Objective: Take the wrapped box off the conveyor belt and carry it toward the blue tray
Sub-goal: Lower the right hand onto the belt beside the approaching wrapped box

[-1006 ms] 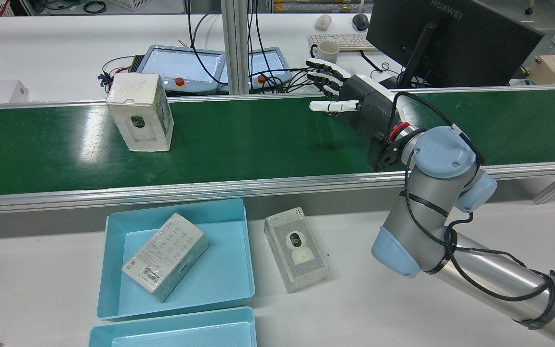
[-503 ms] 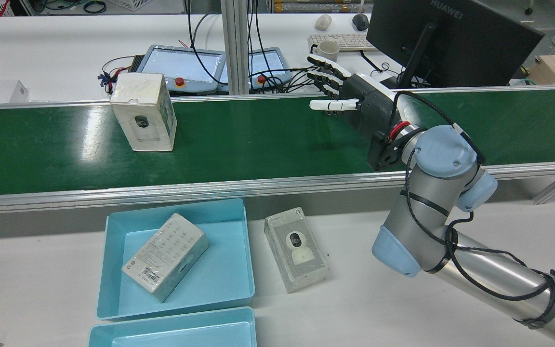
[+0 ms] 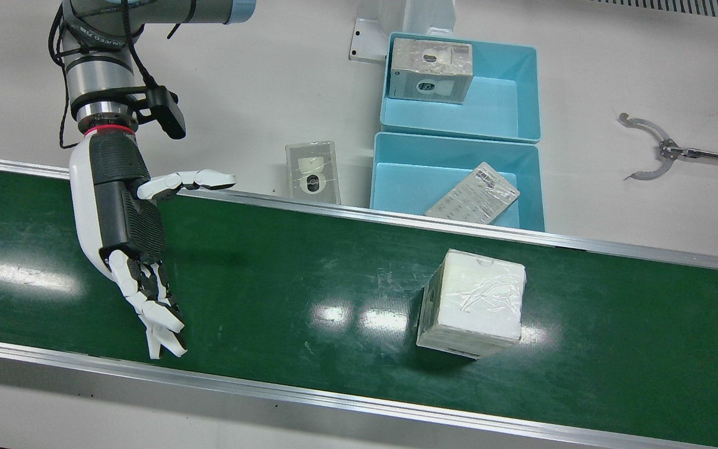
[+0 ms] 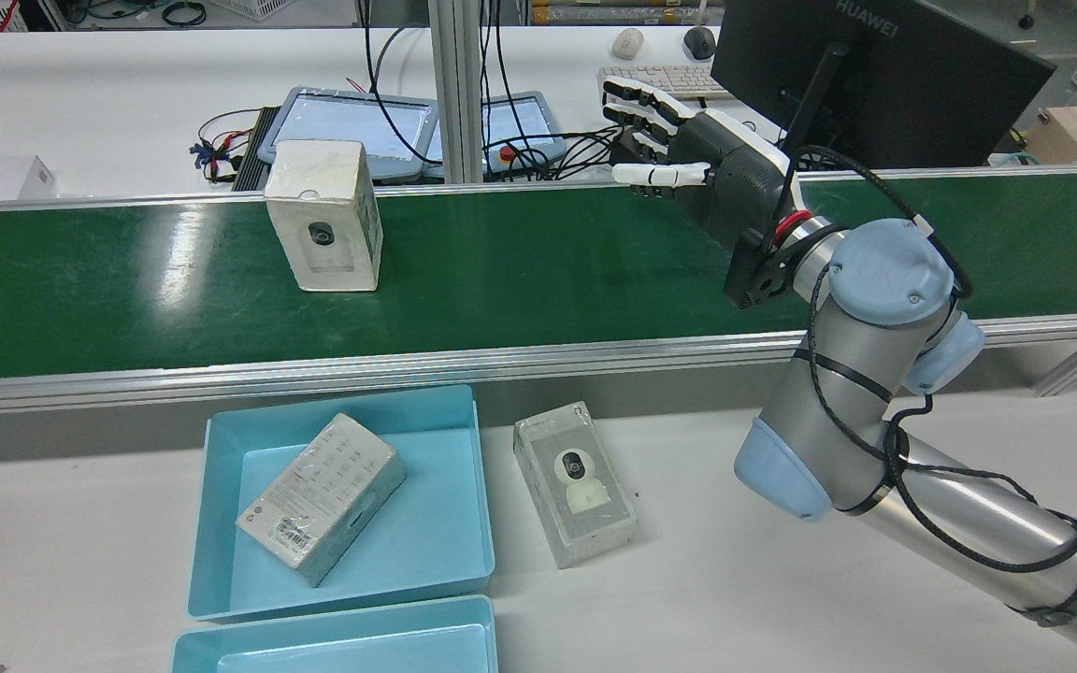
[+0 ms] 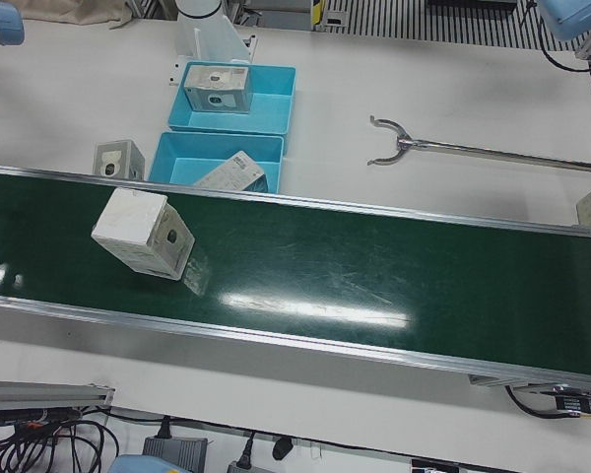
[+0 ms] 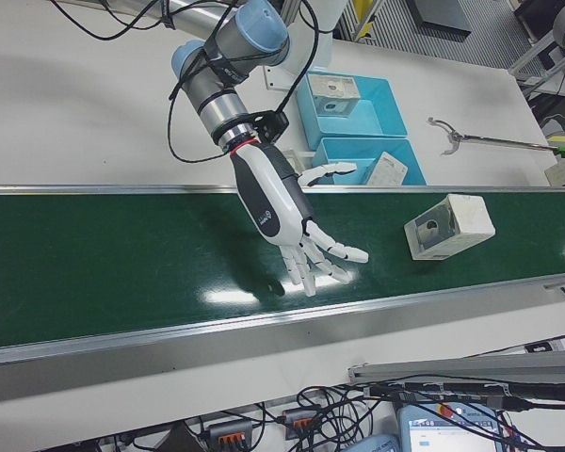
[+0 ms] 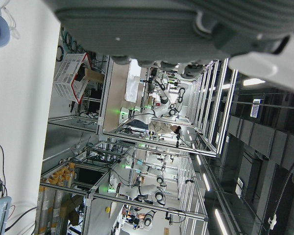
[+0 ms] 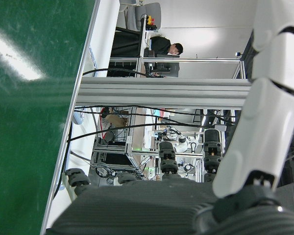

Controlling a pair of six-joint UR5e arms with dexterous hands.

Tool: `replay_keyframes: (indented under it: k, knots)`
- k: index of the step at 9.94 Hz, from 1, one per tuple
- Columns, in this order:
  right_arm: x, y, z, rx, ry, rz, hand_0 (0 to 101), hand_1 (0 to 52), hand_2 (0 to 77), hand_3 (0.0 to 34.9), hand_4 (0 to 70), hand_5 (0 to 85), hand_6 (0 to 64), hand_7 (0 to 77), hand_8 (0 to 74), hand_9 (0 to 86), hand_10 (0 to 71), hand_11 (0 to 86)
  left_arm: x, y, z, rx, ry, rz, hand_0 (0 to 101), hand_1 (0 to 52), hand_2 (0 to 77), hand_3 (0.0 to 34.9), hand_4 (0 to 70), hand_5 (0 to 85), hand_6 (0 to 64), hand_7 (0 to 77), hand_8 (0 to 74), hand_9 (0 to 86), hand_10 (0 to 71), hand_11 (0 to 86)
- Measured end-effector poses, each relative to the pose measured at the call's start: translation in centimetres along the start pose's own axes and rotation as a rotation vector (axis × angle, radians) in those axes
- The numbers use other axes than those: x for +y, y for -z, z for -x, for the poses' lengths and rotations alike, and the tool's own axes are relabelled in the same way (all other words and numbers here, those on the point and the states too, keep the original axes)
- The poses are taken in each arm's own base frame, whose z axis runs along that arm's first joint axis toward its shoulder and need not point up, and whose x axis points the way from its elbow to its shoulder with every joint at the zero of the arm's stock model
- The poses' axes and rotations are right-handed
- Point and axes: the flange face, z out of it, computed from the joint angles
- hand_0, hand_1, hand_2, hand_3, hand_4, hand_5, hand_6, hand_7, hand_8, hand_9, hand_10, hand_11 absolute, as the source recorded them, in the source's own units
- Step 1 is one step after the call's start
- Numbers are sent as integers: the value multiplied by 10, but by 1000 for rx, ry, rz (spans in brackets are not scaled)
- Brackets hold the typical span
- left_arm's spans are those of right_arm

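Observation:
The wrapped box (image 4: 323,229) is white, film-covered, and stands upright on the green conveyor belt (image 4: 520,271). It also shows in the front view (image 3: 471,302), the left-front view (image 5: 143,234) and the right-front view (image 6: 449,226). My right hand (image 4: 688,159) hovers open over the belt with fingers spread and holds nothing, well apart from the box. It also shows in the front view (image 3: 125,224) and the right-front view (image 6: 282,212). The blue tray (image 4: 480,486) sits on the table before the belt. Only part of my left hand (image 7: 186,29) shows.
A wrapped box (image 4: 319,495) lies in the blue tray. Another (image 4: 574,481) lies on the table beside it. A second blue tray (image 3: 502,106) holds a box (image 3: 432,70). A metal grabber tool (image 3: 652,146) lies on the table. A monitor and cables stand beyond the belt.
The wrapped box has travelled along the belt toward my right hand. My right hand has risen and moved a little toward the belt's far edge, still open.

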Motion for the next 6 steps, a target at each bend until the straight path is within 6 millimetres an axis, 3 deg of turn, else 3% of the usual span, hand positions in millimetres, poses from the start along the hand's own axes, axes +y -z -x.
replay_keyframes:
  k: [5,6]
  knots:
    - [0,0,1,-1,29,2,424,115,153,297,98,158,0,136,0,27,27,49,0,0,0,0,0,0,0,0,11,0,0,5,0,5,5,0,0,0]
    - [2,0,3,-7,58,18,430,115,147,297,38,120,0,104,0,27,27,49,0,0,0,0,0,0,0,0,11,0,0,5,0,5,5,0,5,0]
